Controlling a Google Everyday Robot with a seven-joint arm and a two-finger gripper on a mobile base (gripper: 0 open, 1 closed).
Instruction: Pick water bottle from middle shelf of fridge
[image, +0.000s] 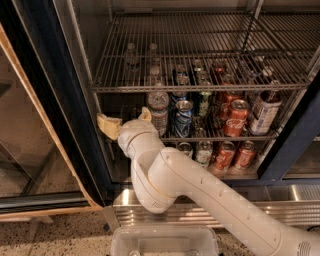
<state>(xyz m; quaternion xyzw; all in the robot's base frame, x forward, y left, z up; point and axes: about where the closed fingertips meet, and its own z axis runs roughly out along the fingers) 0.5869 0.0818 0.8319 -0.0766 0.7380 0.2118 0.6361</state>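
at the left end of the middle shelf (220, 138), the water bottle (159, 107) stands upright beside a blue can (183, 119). the hand (126, 120), spread wide and empty, sits just left of it; it should slide toward the cans until the bottle is centred, then close.

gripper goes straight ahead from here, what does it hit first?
Probably the clear ribbed plastic water bottle: the open gripper points into the dark-framed fridge at the silver wire middle shelf, one of its fingers just beside the bottle. Between the fingers the way looks free, though depth is unclear.
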